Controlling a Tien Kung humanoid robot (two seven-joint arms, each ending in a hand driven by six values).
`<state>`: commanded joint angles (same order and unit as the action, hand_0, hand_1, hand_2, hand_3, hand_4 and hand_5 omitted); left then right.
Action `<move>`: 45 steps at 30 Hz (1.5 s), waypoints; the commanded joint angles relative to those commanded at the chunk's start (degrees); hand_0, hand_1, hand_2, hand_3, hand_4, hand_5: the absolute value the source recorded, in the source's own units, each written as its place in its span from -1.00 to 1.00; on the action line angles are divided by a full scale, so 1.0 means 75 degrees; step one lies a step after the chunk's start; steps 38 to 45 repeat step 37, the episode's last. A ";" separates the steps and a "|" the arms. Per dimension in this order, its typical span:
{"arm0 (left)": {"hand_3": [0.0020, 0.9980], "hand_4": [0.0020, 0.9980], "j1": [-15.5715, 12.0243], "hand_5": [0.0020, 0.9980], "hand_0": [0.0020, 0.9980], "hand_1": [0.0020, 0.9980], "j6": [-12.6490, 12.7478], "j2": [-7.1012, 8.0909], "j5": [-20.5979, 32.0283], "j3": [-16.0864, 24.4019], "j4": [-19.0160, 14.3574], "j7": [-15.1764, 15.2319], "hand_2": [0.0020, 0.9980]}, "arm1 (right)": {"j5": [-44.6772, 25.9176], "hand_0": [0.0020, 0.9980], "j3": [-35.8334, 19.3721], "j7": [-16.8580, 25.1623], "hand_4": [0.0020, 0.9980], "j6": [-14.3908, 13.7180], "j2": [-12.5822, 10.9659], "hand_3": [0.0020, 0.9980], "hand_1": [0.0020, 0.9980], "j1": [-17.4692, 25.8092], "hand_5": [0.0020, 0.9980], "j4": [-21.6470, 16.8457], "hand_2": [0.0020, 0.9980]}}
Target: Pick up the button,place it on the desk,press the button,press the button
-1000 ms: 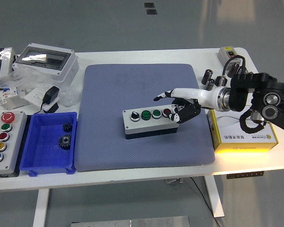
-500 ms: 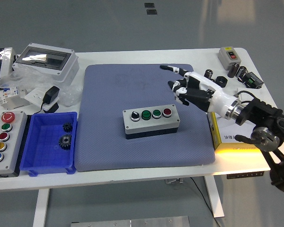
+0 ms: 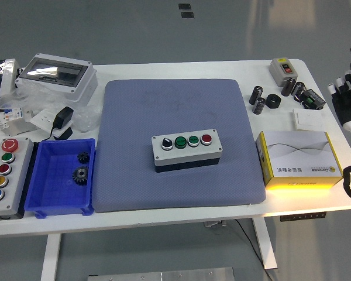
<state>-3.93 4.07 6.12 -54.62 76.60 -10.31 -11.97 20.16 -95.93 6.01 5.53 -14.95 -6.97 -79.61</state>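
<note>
The grey button box (image 3: 186, 148) lies in the middle of the blue-grey mat (image 3: 164, 111). Along its top run a black selector knob (image 3: 166, 143), two green buttons (image 3: 180, 141) and a red button (image 3: 206, 139). Nothing touches the box. My right hand (image 3: 348, 88) shows only partly at the picture's right edge, beyond the table's far right corner and well away from the box. Its fingers point upward, loosely spread, and hold nothing. My left arm is out of view.
A taller button box (image 3: 4, 175) stands at the near left beside a blue bin (image 3: 61, 187) holding two gears. A yellow-and-white carton (image 3: 300, 159) lies right of the mat. Behind it are black cylinders (image 3: 258, 96) and a small switch box (image 3: 282, 68). A grey enclosure (image 3: 57, 74) sits at the back left.
My right hand lifted off the red button, swung up and back over the mat's far right corner, then withdrew to the picture's right edge. The button box has stayed in place.
</note>
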 joint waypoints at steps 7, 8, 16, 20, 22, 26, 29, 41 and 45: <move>0.38 0.66 -0.0014 -0.50 0.31 0.26 -0.0014 0.0002 -0.0011 0.0028 0.0000 -0.0016 0.24 | -0.0008 -0.66 -0.0088 -0.0071 -0.02 0.0190 0.0006 0.47 -0.31 0.0009 -0.76 0.0031 0.04; 0.38 0.66 -0.0014 -0.50 0.31 0.26 -0.0012 0.0003 -0.0014 0.0033 0.0000 -0.0017 0.24 | -0.0008 -0.66 -0.0083 -0.0084 -0.02 0.0210 0.0005 0.47 -0.31 0.0007 -0.76 0.0033 0.04; 0.38 0.65 -0.0009 -0.50 0.31 0.26 0.0002 0.0018 -0.0043 0.0071 0.0000 -0.0012 0.24 | -0.0039 0.86 -0.0020 -0.0167 0.52 0.0385 0.0013 0.81 0.80 0.0008 0.00 0.0063 0.81; 0.38 0.65 -0.0006 -0.50 0.31 0.26 0.0005 0.0037 -0.0039 0.0080 0.0000 0.0002 0.24 | -0.0043 0.86 0.0006 -0.0185 0.52 0.0436 0.0022 0.81 0.80 0.0019 0.00 0.0091 0.81; 0.38 0.65 -0.0009 -0.50 0.31 0.26 0.0001 0.0039 -0.0035 0.0087 0.0000 0.0014 0.24 | -0.0042 0.89 0.0047 -0.0190 0.57 0.0448 0.0035 0.80 0.80 0.0004 0.09 0.0110 0.78; 0.38 0.65 -0.0027 -0.50 0.31 0.26 -0.0016 0.0029 -0.0032 0.0101 0.0000 0.0029 0.24 | -0.0034 0.89 0.0260 -0.0202 0.57 0.0478 0.0075 0.80 0.80 -0.0067 0.09 0.0134 0.78; 0.38 0.65 -0.0034 -0.50 0.31 0.26 -0.0022 0.0017 -0.0041 0.0106 0.0000 0.0035 0.24 | -0.0016 0.89 0.0423 -0.0227 0.58 0.0530 0.0090 0.78 0.78 -0.0074 0.11 0.0107 0.76; 0.38 0.65 -0.0058 -0.50 0.31 0.26 -0.0012 -0.0006 -0.0076 0.0176 0.0000 0.0000 0.24 | 0.0000 0.89 0.0615 -0.0262 0.59 0.0614 0.0102 0.76 0.78 -0.0063 0.13 0.0101 0.73; 0.38 0.65 -0.0058 -0.50 0.31 0.26 -0.0012 -0.0006 -0.0076 0.0176 0.0000 0.0000 0.24 | 0.0000 0.89 0.0615 -0.0262 0.59 0.0614 0.0102 0.76 0.78 -0.0063 0.13 0.0101 0.73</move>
